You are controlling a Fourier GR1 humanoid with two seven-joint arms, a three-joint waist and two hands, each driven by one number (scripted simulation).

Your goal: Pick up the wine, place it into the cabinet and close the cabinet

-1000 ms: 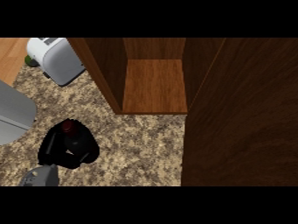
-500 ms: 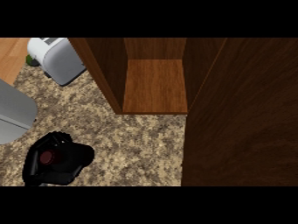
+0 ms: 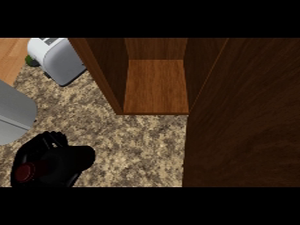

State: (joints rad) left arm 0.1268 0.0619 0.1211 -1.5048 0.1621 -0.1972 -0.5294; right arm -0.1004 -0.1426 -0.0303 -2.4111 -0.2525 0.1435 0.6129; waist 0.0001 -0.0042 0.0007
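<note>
**Left hand wrapped round the wine at the counter's lower left**

Left black hand (image 3: 58, 160) curls round the dark wine bottle with a red top (image 3: 26, 172), over the speckled granite counter (image 3: 139, 140). Open brown wooden cabinet (image 3: 155, 85) stands at the far edge, beside a white toaster (image 3: 58, 59).

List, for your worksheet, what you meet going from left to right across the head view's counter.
Grey appliance at the left edge → hand curled round the dark red wine top → white toaster → open cabinet shelf → cabinet door.
</note>
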